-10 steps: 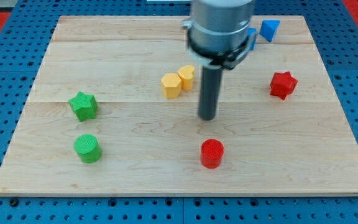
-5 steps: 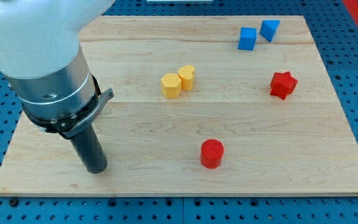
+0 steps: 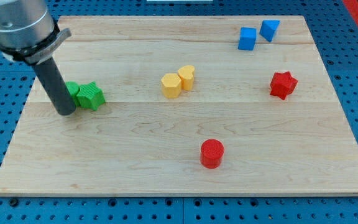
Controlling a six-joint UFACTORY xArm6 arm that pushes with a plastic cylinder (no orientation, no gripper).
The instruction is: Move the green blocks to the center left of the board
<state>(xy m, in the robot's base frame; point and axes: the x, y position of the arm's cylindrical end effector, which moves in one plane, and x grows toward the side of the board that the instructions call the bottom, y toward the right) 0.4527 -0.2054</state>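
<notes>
My tip [image 3: 65, 112] rests on the board at the view's left, about mid-height. Two green blocks lie just right of the rod and touch each other. The green star [image 3: 91, 96] is on the right. The other green block [image 3: 73, 91] is partly hidden behind the rod, but its round top shows it is the green cylinder. The rod touches or nearly touches this hidden block.
Two yellow blocks [image 3: 177, 81] sit together near the board's middle. A red cylinder [image 3: 212, 153] lies at bottom centre. A red star [image 3: 283, 84] is at the right. Two blue blocks [image 3: 257, 34] are at top right. The board's left edge [image 3: 23, 112] is close to my tip.
The arm swept from the board's middle to the bottom left, then up the left side. The green cylinder left its bottom-left spot; two green blocks are now together by the tip.
</notes>
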